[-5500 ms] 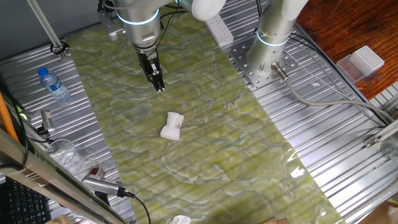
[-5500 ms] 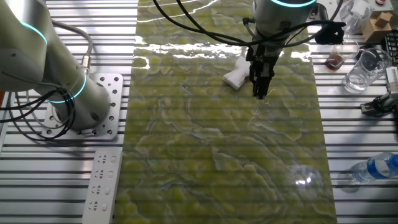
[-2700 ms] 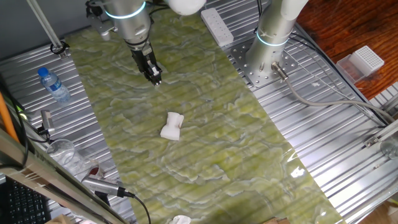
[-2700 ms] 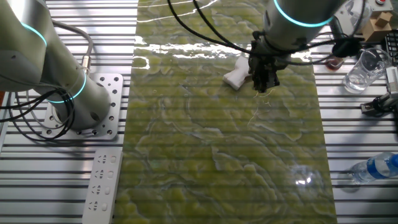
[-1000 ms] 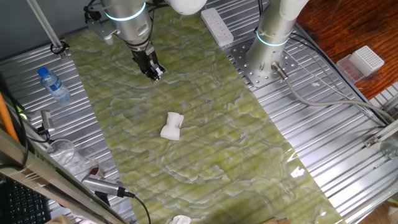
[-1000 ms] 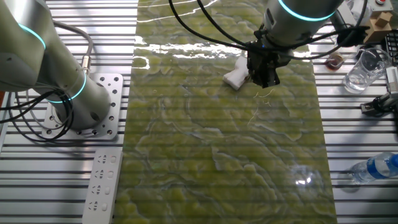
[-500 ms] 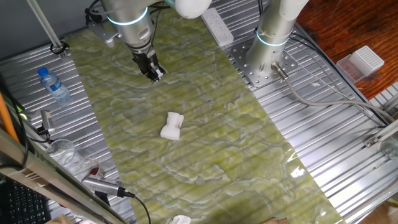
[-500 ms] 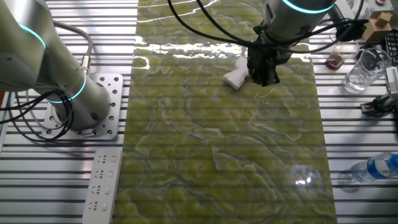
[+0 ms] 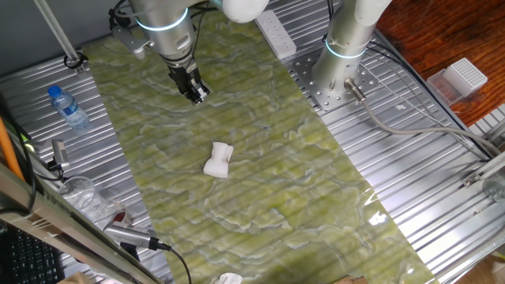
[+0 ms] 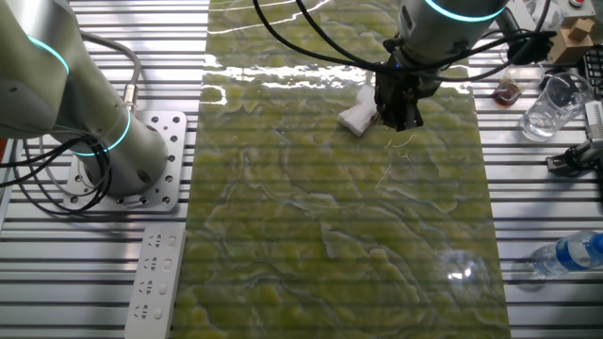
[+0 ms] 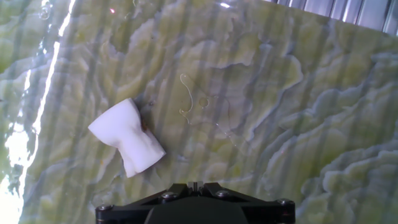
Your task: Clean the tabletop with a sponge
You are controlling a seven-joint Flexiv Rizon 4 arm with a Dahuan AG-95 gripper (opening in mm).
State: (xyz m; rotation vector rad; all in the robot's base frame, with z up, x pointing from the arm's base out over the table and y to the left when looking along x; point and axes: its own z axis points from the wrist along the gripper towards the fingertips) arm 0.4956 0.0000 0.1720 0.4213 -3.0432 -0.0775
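Note:
The sponge (image 9: 218, 159) is a white block with a pinched waist, lying on the green-yellow marbled tabletop (image 9: 268, 197). My gripper (image 9: 197, 96) hangs over the tabletop's far part, apart from the sponge, fingers together and empty. In the other fixed view the gripper (image 10: 400, 121) sits just right of the sponge (image 10: 356, 115) on the tabletop (image 10: 330, 235). In the hand view the sponge (image 11: 127, 138) lies left of centre on the tabletop (image 11: 298, 112), and the closed fingertips (image 11: 194, 185) show at the bottom edge. Thin wet streaks (image 11: 186, 93) lie beside the sponge.
A second arm's base (image 9: 343, 55) and a power strip (image 9: 276, 35) stand on the ribbed metal at the back. A water bottle (image 9: 67, 106) lies at the left. A ragged white scrap (image 9: 229, 278) sits at the front edge. A glass (image 10: 551, 104) stands nearby.
Over the past seconds my gripper has stayed over the same spot and turned. In the last half second nothing visibly moved. The sponge stayed put.

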